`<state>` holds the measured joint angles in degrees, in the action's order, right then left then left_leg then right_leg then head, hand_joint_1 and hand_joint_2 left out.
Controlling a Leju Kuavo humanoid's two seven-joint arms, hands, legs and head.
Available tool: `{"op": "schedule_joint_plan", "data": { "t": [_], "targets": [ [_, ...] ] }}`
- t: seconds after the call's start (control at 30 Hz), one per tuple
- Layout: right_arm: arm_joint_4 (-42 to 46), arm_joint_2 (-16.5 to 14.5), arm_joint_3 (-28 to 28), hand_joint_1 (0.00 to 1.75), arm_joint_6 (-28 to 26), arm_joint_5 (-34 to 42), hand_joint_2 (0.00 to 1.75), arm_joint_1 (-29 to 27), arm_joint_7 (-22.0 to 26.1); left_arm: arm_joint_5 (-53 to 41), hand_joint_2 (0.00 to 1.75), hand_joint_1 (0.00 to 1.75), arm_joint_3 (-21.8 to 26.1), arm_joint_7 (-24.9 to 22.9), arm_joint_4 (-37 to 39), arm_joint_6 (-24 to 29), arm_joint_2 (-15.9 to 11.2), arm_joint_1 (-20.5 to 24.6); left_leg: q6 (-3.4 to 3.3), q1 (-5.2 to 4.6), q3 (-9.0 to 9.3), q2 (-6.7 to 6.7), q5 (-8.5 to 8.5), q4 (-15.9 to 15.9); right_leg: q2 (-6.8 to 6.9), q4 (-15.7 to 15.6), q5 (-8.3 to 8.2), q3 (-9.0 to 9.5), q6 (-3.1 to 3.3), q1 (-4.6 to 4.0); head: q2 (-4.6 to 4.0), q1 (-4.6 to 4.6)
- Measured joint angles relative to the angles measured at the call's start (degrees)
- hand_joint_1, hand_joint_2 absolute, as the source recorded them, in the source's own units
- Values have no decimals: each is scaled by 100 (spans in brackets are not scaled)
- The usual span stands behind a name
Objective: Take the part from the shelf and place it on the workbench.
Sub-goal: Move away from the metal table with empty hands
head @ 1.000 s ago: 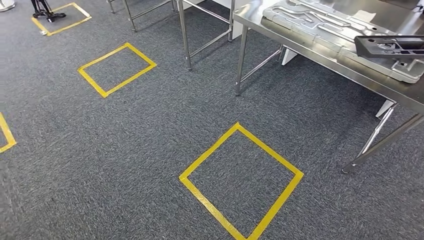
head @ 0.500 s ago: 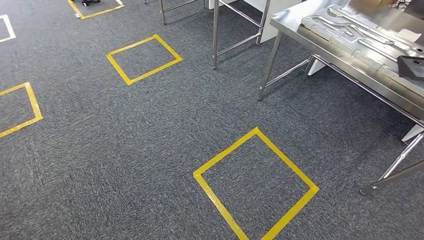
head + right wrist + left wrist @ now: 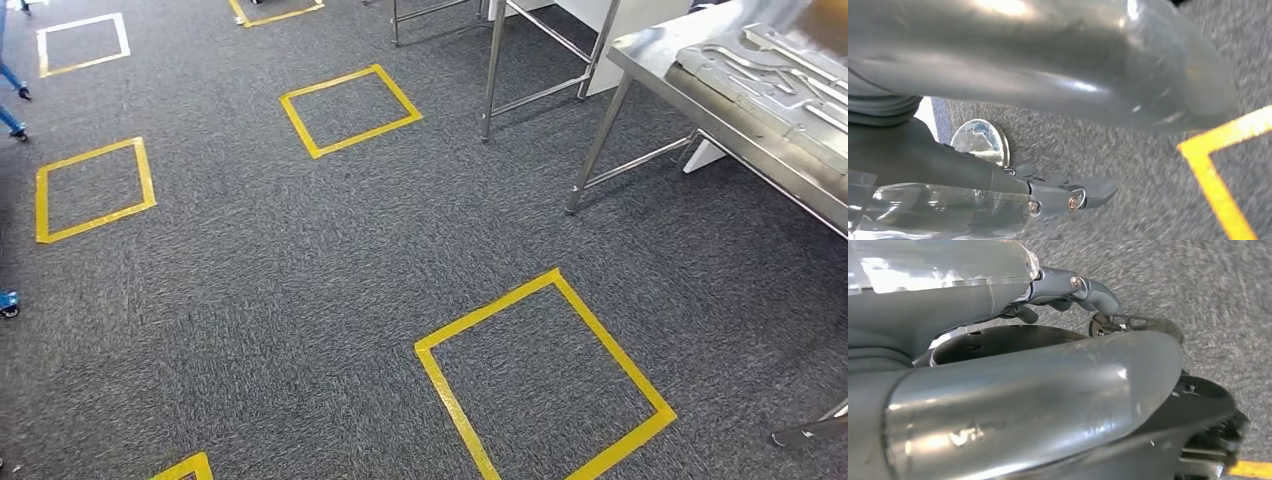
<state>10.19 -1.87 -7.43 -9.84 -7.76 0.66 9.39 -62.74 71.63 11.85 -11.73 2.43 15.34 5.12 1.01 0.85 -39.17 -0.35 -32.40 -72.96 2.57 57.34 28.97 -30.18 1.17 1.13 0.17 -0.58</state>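
The steel workbench [image 3: 690,95] stands at the right of the head view, and a grey moulded tray [image 3: 790,75] with raised channels lies on it. My left hand [image 3: 1038,385] hangs over the grey carpet, its fingers [image 3: 1088,287] stretched out with nothing in them. Beside a yellow tape line my right hand [image 3: 1048,65] also hangs low, its fingers [image 3: 1083,192] straight and empty.
Several yellow tape squares mark the carpet, the nearest [image 3: 540,375] just in front of me. The workbench leg [image 3: 598,150] and a second steel frame [image 3: 492,70] stand ahead on the right. The wheeled legs of a blue rack show at the far left edge.
The camera has turned left, so the whole scene has slid right. The dark part on the workbench has left the picture, and more floor squares have come in on the left.
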Motion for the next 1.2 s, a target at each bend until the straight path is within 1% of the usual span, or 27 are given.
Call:
{"op": "schedule_joint_plan", "data": {
  "t": [0.07,0.13,0.17,0.23,0.3,0.33,0.37,0.4,0.43,0.47,0.5,0.53,0.6,0.63,0.67,0.7,0.77,0.8,0.83,0.9,0.93,0.97,1.0,1.03,1.1,1.13,1.2],
  "targets": [
    [0,-2,0,0,8,-12,0,9,-2,3,0,0,12,2,-1,-1,0,-2,-14,1,403,156,364,765,113,8,30,39,-38,4,0,1],
    [0,-2,0,0,14,-34,0,11,-2,3,0,0,19,1,-1,7,0,6,-70,-33,697,311,530,1344,205,27,64,66,-101,-21,0,-5],
    [0,-1,0,0,15,-47,0,16,-1,3,0,0,22,-2,-1,11,0,6,-103,-51,732,338,525,1433,245,28,71,72,-132,-35,0,-9],
    [1,-1,0,0,25,-64,0,41,-1,2,0,0,30,-10,0,17,0,-7,-180,-59,717,244,548,1460,303,23,80,88,-195,-32,-1,-15],
    [2,3,0,0,48,-76,0,55,0,1,0,0,37,-17,0,19,1,-13,-260,-42,724,153,587,1512,152,173,220,43,-249,-7,-1,-31],
    [3,5,0,0,66,-81,0,51,0,2,0,0,38,-20,0,22,2,-7,-296,-31,732,112,608,1535,20,400,376,-58,-266,5,0,-46],
    [2,7,1,0,80,-87,0,41,-1,3,0,0,39,-22,-1,25,2,0,-315,-38,722,69,618,1538,-108,741,568,-219,-271,10,0,-62],
    [2,8,1,0,92,-94,0,34,-1,4,0,0,39,-26,-1,28,2,5,-330,-44,709,22,626,1537,-180,1119,743,-409,-274,11,0,-69],
    [2,8,2,0,99,-98,0,28,-2,5,0,0,41,-29,-1,30,2,5,-336,-53,701,-31,628,1535,-212,1430,842,-571,-274,11,0,-72],
    [1,8,2,0,101,-101,0,24,-3,5,0,0,43,-32,-1,31,2,2,-338,-60,700,-91,630,1532,-225,1582,836,-661,-272,11,0,-72],
    [1,8,2,0,101,-102,0,23,-4,5,0,0,46,-34,-1,33,2,-2,-337,-63,703,-153,630,1527,-237,1508,710,-644,-264,11,-1,-73],
    [0,9,2,0,100,-102,0,21,-5,5,0,0,48,-36,-1,35,2,-3,-333,-64,710,-217,629,1519,-266,1229,498,-528,-248,11,-1,-76],
    [-1,22,2,0,99,-102,0,12,-5,6,0,0,50,-37,0,38,10,3,-305,-66,701,-330,623,1488,-473,472,115,-209,-196,12,-1,-83],
    [-1,30,2,0,99,-103,0,11,-5,6,0,0,50,-38,0,39,14,9,-276,-65,682,-377,625,1473,-567,217,23,-106,-175,9,0,-85],
    [-2,37,2,0,99,-103,0,13,-5,7,0,0,50,-39,0,40,18,12,-241,-59,657,-420,629,1465,-634,95,4,-64,-160,0,0,-84],
    [-2,40,2,0,99,-104,0,20,-5,7,0,0,50,-42,-1,42,20,13,-201,-55,637,-465,640,1465,-631,73,13,-60,-151,-12,0,-84],
    [-2,34,2,0,101,-104,0,38,-6,7,0,0,53,-45,-1,45,20,7,-130,-44,612,-517,635,1461,-515,22,-16,-36,-104,-5,0,-83],
    [-2,30,2,0,102,-104,0,37,-5,6,0,0,56,-46,-1,49,20,9,-102,-47,572,-454,566,1368,-449,-16,-33,-13,-68,7,0,-67],
    [-2,26,2,0,103,-104,0,31,-5,7,0,0,59,-47,-1,52,20,13,-78,-49,479,-349,432,1157,-374,-52,-46,9,-32,18,-1,-49],
    [-2,25,2,0,105,-104,0,13,-5,6,0,0,69,-48,-1,58,20,18,-37,-29,154,-114,61,439,-235,-66,-43,25,11,4,-1,-15],
    [-2,25,2,0,105,-104,0,9,-6,7,0,0,74,-49,-1,60,20,16,-13,-17,-15,-63,-75,83,-167,-60,-35,25,17,-4,-1,-14],
    [-2,25,2,0,107,-104,0,8,-6,6,0,0,79,-49,-1,61,20,11,5,-6,-110,-35,-114,-119,-104,-54,-25,28,18,-9,-1,-14],
    [-2,25,2,0,108,-104,0,11,-6,7,0,0,82,-50,-1,62,19,7,18,3,-97,-14,-43,-105,-44,-46,-13,34,12,-10,0,-13],
    [-2,23,2,0,111,-104,0,16,-6,8,0,0,85,-50,-1,65,19,4,23,11,34,17,121,141,11,-37,3,46,-1,-8,-1,-13],
    [-2,22,2,0,115,-104,0,22,-6,10,0,0,90,-50,-1,72,17,8,7,4,461,176,463,941,104,-13,46,80,-50,-15,-1,-8],
    [-2,22,2,0,117,-104,0,23,-6,14,0,0,92,-50,-1,75,17,13,-24,-9,616,242,551,1241,141,0,67,93,-82,-25,-1,-10],
    [-2,23,2,0,118,-107,0,30,-17,33,0,0,102,-44,-1,65,17,16,-97,-45,701,280,556,1440,207,9,86,106,-142,-49,0,-18]
  ]
}}
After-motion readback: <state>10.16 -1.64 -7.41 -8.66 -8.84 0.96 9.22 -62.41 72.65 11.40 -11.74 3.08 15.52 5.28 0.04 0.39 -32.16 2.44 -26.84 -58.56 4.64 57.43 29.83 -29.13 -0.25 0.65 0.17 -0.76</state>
